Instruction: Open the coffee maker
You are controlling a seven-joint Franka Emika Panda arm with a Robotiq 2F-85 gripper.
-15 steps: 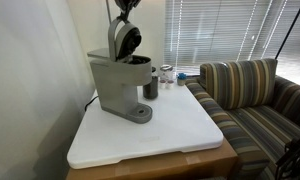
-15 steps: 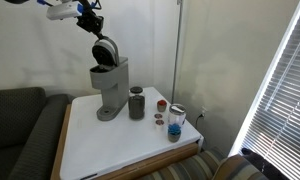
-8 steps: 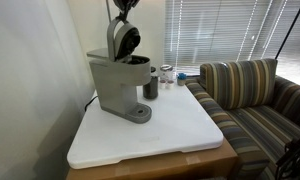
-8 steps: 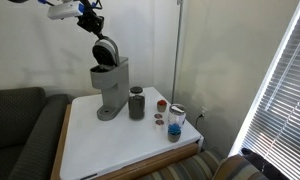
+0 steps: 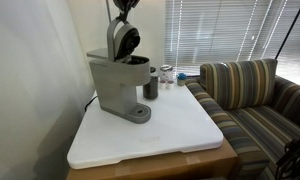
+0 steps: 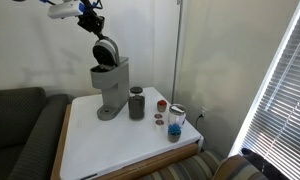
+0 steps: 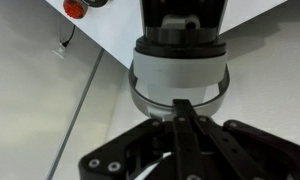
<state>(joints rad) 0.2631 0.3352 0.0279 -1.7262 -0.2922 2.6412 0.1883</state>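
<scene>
The grey coffee maker (image 5: 115, 85) stands at the back of the white tabletop and shows in both exterior views (image 6: 110, 92). Its hinged lid (image 5: 123, 40) is tilted up, and the dark brew cavity is exposed. My gripper (image 5: 123, 8) comes down from above onto the lid's top edge (image 6: 103, 48). In the wrist view the two fingers (image 7: 180, 125) lie pressed together, and the gripper (image 7: 182, 103) is shut on nothing, its tips against the silver rim of the round lid (image 7: 180, 75).
A dark jar (image 5: 150, 85) stands right beside the machine (image 6: 137, 103). Small jars (image 6: 176, 122) sit toward the window. A striped sofa (image 5: 255, 100) borders the white table (image 5: 150, 135), and a dark sofa (image 6: 15, 130) lies on its other side. A wall runs close behind.
</scene>
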